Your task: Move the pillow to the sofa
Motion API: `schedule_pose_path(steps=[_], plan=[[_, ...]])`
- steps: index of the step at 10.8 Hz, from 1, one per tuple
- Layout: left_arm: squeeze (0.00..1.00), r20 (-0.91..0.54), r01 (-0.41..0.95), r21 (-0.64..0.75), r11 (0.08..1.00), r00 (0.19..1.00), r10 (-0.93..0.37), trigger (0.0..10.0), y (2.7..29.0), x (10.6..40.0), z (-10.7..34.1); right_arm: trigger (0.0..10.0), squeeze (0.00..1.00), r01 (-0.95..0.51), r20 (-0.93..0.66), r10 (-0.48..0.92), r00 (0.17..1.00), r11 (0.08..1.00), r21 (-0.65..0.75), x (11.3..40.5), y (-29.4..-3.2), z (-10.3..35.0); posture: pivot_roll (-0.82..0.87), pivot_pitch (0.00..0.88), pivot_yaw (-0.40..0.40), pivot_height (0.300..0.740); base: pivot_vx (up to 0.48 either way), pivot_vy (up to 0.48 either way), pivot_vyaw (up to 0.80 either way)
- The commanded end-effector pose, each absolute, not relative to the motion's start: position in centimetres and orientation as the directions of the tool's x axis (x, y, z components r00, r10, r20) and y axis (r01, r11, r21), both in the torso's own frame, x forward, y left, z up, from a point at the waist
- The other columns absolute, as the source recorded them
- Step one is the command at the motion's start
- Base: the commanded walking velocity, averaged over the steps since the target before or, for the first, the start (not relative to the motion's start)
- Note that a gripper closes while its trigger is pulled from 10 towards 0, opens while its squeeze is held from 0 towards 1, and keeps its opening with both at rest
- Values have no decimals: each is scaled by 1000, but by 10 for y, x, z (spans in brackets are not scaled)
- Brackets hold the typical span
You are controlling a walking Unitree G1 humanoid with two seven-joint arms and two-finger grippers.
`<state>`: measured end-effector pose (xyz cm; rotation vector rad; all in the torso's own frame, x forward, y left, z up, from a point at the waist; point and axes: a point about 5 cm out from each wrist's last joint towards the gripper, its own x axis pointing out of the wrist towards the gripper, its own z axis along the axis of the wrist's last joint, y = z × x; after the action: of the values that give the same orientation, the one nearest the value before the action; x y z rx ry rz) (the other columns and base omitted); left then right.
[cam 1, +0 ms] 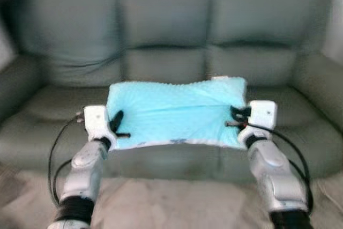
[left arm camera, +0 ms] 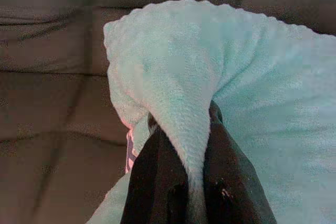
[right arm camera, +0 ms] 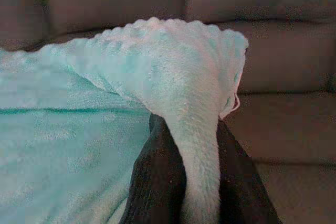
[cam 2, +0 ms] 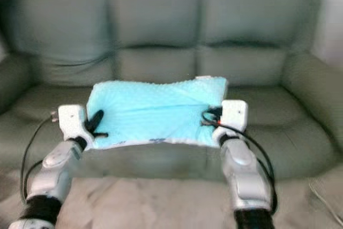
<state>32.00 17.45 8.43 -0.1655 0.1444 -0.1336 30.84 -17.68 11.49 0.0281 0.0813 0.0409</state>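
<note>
Pillow (cam 1: 174, 112) stretched between left gripper (cam 1: 119, 125) and right gripper (cam 1: 234, 116), jaws pinching opposite edges, above sofa (cam 1: 171, 46)

Grey-green three-seat sofa (cam 1: 171, 41) on pale floor (cam 1: 177, 202).

Both silver arms reach forward from the lower corners of the head view, elbows bent, forearms converging slightly as they rise. Black cables loop along the outside of each forearm to a white wrist block.

The left end effector (cam 1: 117, 124) sits just inward of its wrist block, its black fingers (left arm camera: 157, 182) pointing inward and squeezed together on a fold of pale blue pillow (cam 1: 174, 113) cloth pinched between them.

The right end effector (cam 1: 236, 115) mirrors it on the far side, its black fingers (right arm camera: 157, 177) likewise pressed tight on a ridge of the same cloth. Both wrists stand at about the same height, well apart.
</note>
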Motion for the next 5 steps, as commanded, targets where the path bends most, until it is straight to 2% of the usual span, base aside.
schedule_pose_path(steps=[1,2,4,5], plan=[[0,-120,84,-160,983,987,-104,10000,189,320,89,10000,0,-19,-50,20,999,999,33,310,-178,123,-137,39,33,740,0,0,-800],[0,-120,85,-160,984,987,-105,10000,189,319,89,10000,0,-18,-50,20,999,999,34,310,-179,123,-138,41,32,740,0,0,-800],[0,-112,90,-149,985,988,-107,10000,189,319,90,10000,0,-20,-42,21,999,999,33,309,-179,124,-140,42,33,740,0,0,0],[0,-100,96,-162,982,989,-113,10000,189,318,90,10000,0,-20,-42,21,999,999,30,309,-179,124,-141,43,34,740,424,0,0]])
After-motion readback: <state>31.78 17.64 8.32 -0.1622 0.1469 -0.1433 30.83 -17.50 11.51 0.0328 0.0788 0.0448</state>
